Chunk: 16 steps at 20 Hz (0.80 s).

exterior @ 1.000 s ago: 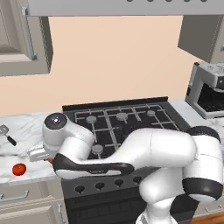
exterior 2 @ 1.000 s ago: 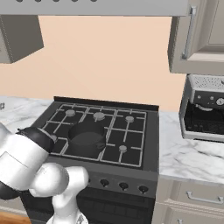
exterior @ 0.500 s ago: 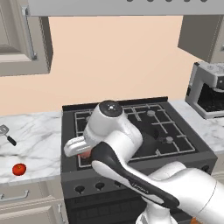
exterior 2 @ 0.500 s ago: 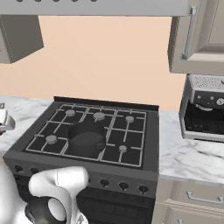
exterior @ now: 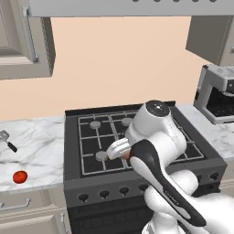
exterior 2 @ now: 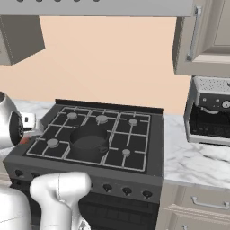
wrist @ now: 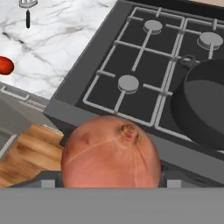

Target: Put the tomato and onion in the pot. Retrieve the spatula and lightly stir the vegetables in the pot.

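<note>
Hand view first: the onion (wrist: 109, 151) fills the lower middle, seated between the gripper's (wrist: 109, 181) jaws, which are spread wide around it because the ball is broad; so the gripper is grasping the onion. It is carried above the front edge of the stove (wrist: 78, 98), with the pot (wrist: 203, 103) off toward 3 o'clock, empty as far as its dark interior shows, so the onion looks to be on its way there. The tomato (wrist: 4, 64) sits on the marble counter (wrist: 57, 39) at 9 o'clock, and the spatula (wrist: 27, 11) lies at 11 o'clock, both untouched. From the left base view, the tomato (exterior: 19, 176) rests near the counter's front edge, at 5 o'clock from the spatula (exterior: 7, 139) and a little apart from it. From the right base view, the pot (exterior 2: 90, 141) stands among the stove's front burners.
</note>
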{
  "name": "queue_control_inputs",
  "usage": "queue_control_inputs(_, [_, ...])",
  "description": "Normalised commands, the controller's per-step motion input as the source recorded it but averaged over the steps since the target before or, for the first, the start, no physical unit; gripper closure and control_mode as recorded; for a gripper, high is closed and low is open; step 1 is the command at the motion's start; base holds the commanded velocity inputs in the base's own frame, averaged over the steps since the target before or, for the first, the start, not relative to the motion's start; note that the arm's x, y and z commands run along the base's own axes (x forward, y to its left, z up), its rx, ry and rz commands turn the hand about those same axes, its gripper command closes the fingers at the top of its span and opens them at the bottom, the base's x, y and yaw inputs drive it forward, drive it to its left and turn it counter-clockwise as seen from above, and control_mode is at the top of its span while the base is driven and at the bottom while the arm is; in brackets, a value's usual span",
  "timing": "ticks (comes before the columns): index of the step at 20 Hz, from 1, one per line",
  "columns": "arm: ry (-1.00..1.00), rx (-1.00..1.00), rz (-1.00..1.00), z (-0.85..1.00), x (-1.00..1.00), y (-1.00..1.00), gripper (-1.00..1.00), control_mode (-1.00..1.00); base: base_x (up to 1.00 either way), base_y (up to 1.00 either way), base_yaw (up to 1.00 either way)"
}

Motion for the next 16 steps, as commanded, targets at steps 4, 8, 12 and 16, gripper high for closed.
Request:
queue_control_inputs(4, [0.13, -0.11, -0.08, 0.13, 0.58, -0.97, 1.00, -1.00, 0.00, 0.00, 0.00])
queue_control_inputs(8, [0.17, -0.04, -0.12, 0.01, 0.87, -0.74, 1.00, -1.00, 0.00, 0.00, 0.00])
queue_control_inputs(12, [0.30, 0.00, -0.11, -0.31, 0.80, -0.42, 1.00, -1.00, 0.00, 0.00, 0.00])
queue_control_inputs(16, [0.30, -0.01, -0.09, -0.50, 0.68, -0.27, 1.00, -1.00, 0.00, 0.00, 0.00])
